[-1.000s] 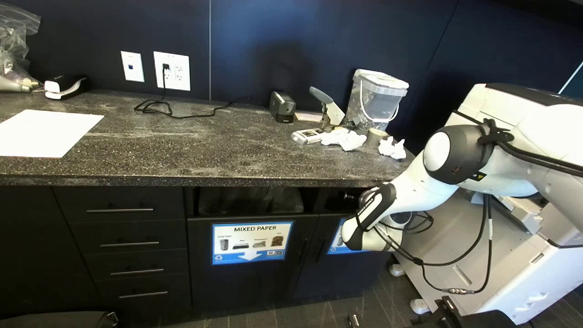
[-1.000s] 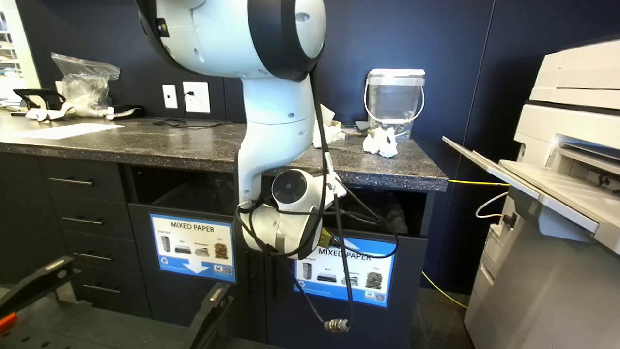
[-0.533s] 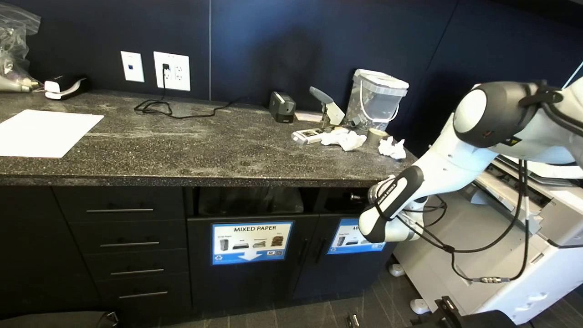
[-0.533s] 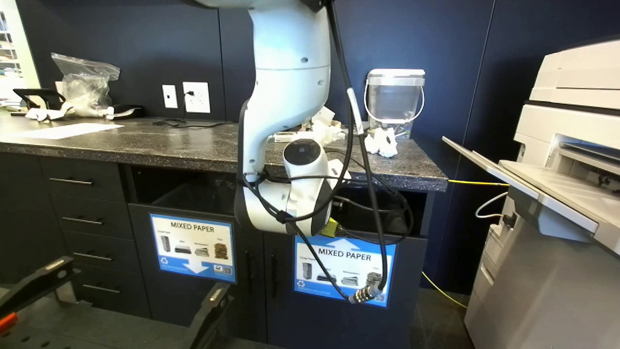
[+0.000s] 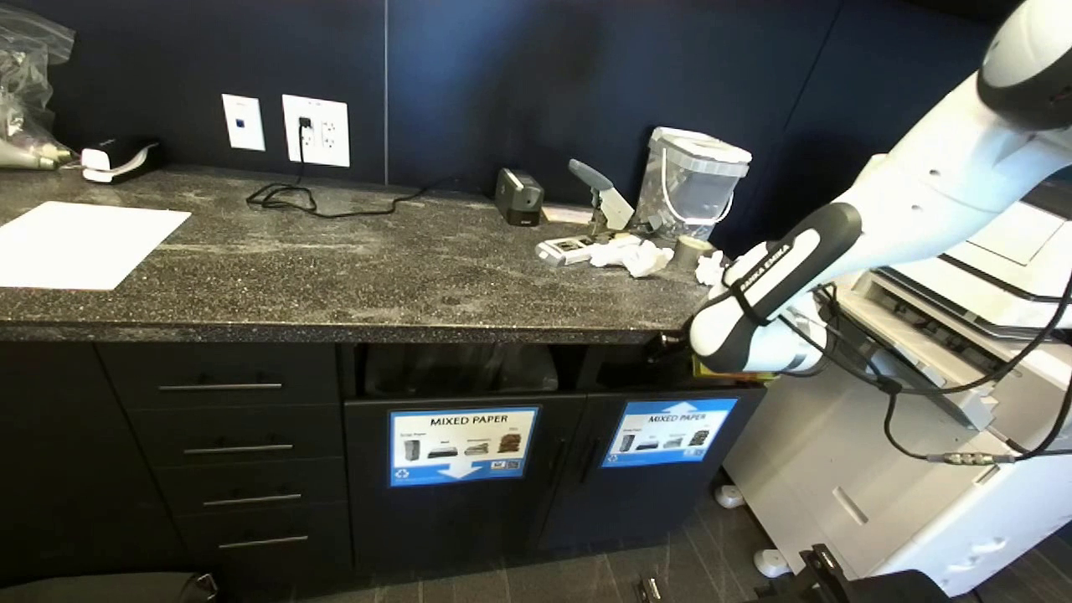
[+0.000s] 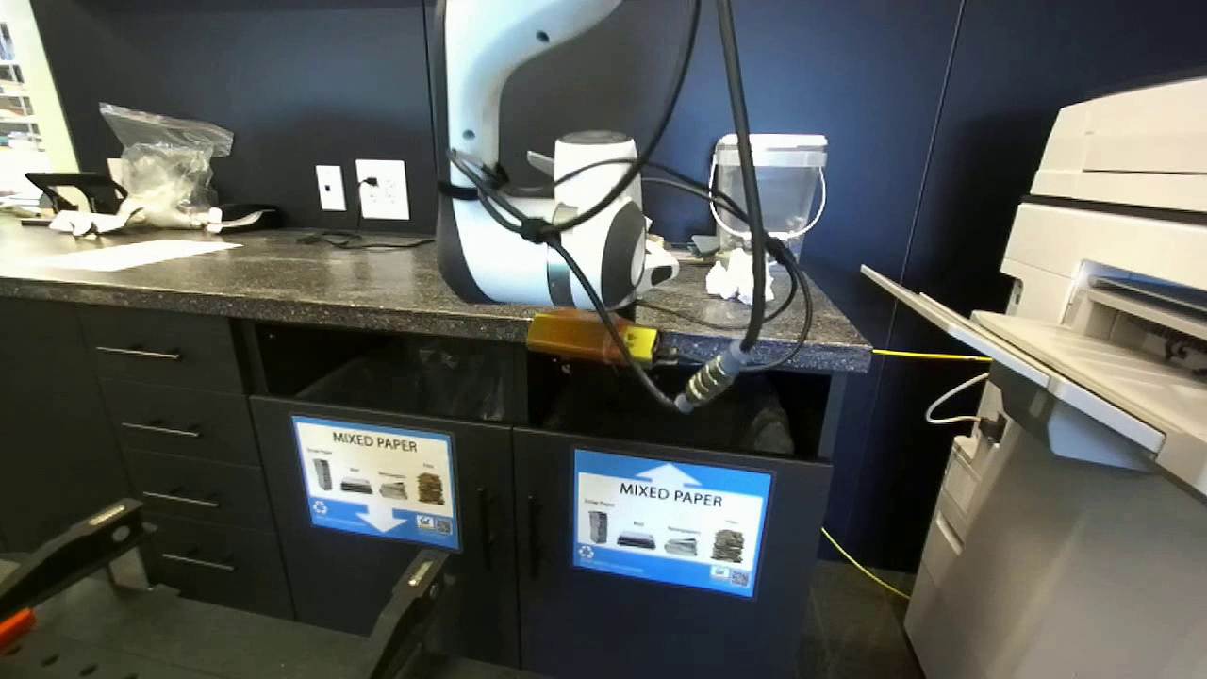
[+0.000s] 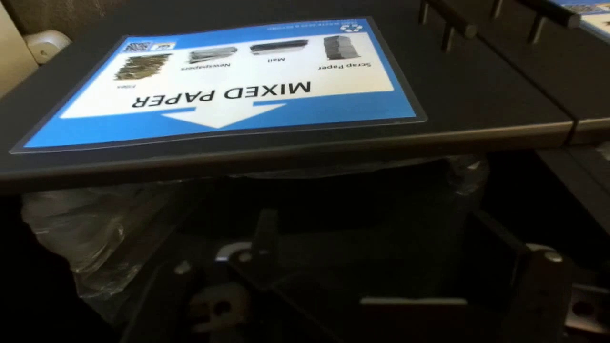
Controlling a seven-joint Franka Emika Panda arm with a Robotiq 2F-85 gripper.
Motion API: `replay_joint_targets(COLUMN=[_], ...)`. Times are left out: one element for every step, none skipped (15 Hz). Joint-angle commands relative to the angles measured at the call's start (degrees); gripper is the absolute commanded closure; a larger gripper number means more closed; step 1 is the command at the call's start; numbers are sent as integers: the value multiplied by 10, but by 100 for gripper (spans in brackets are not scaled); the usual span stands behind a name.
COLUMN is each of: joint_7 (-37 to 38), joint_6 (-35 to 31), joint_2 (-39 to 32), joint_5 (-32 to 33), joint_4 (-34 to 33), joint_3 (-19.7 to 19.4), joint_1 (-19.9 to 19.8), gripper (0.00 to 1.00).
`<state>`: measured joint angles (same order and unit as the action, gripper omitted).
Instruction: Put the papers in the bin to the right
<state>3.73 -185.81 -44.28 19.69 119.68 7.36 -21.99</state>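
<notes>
On the counter (image 5: pixel 377 260), the larger paper wad (image 5: pixel 636 256) lies off to the near left of the clear lidded tub (image 5: pixel 691 188) and the smaller paper wad (image 6: pixel 731 276) close in front of it, so 2 wait near the tub. The lined bin (image 7: pixel 97 238) sits lower than the tub and nearer the front, under the counter, behind the door (image 6: pixel 651 627) with the mixed-paper sign (image 6: pixel 671 519). The gripper (image 7: pixel 372 216) is at that bin's mouth, below the tub's level, its fingers spread and no paper seen between them; the bin's inside is too dark for me to tell whether any paper lies there. I'd judge that the next move is a lift toward the tub for a wad, and most of the trouble could start there. Rising before drawing clear of the opening could knock the gripper on the counter's overhang, and the spread fingers might hook the loose liner (image 7: pixel 469 176) and drag it along. The cable connector (image 6: pixel 714 377), hanging forward of the tub, could catch on the counter's edge. Up top, a tape roll (image 5: pixel 693 251) stands just before the tub between the wads, so a wide approach may shove it into the smaller wad and send that over the edge.
</notes>
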Motion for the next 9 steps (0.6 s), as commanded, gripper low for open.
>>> replay_joint_targets(joint_7=[-41,-54,-60,-69,-73,-75,-74,-62,-51], joint_6=[90,119,152,183,210,235,250,246,256], joint_2=[120,142,161,174,186,197,204,206,210], joint_5=[-67,-84,-101,-117,-132,-145,-155,-166,-175], joint_4=[43,45,40,32,20,9,-4,-27,-55], joint_3=[17,21,12,10,5,-1,-8,-16,-24], joint_1=[16,20,38,48,61,74,86,101,117], gripper=[0,0,0,0,0,0,0,0,0])
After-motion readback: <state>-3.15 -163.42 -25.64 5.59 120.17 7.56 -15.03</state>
